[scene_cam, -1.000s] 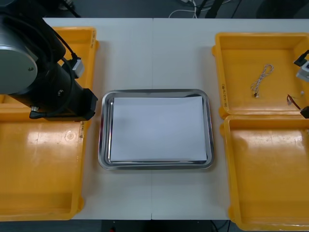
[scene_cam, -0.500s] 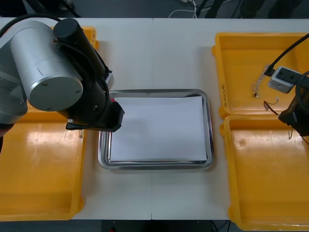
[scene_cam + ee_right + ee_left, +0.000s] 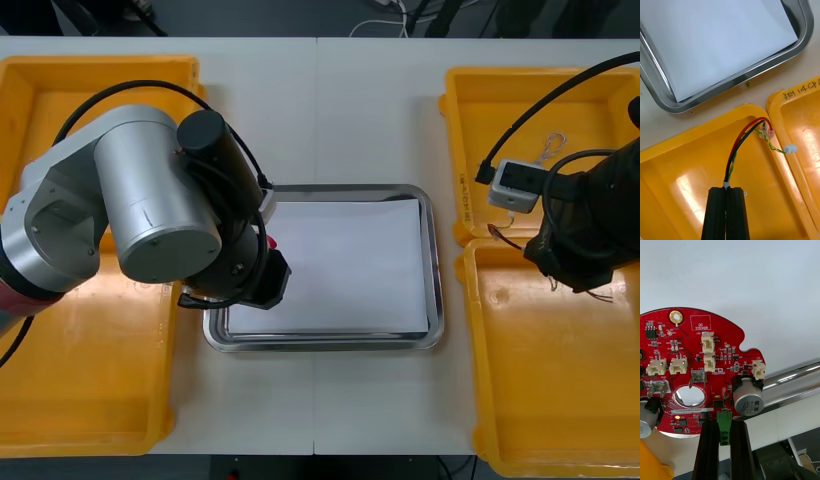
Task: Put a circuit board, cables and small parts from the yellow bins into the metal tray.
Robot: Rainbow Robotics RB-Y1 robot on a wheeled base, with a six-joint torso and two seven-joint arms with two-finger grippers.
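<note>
Left gripper [image 3: 724,427]: I pinch the circuit board [image 3: 696,352] by its edge, level over the metal tray [image 3: 432,250]'s left side, ready for release. Right gripper [image 3: 726,192]: clamped on the red and yellow cable [image 3: 740,141], above the near right bin [image 3: 560,400].

Table [image 3: 260,110]: light, plain top with a matte finish, reaching almost across the front view.
Seam [image 3: 316,110]: thin straight line down the middle of the table, from its far edge to its near edge.
Floor [image 3: 290,15]: dark, beyond the table's far edge.
Cords [image 3: 400,15]: a white one and dark ones, lying loosely on the floor past the far edge, right of the seam.
Speck [image 3: 748,84]: small dark mark on the table top.
</note>
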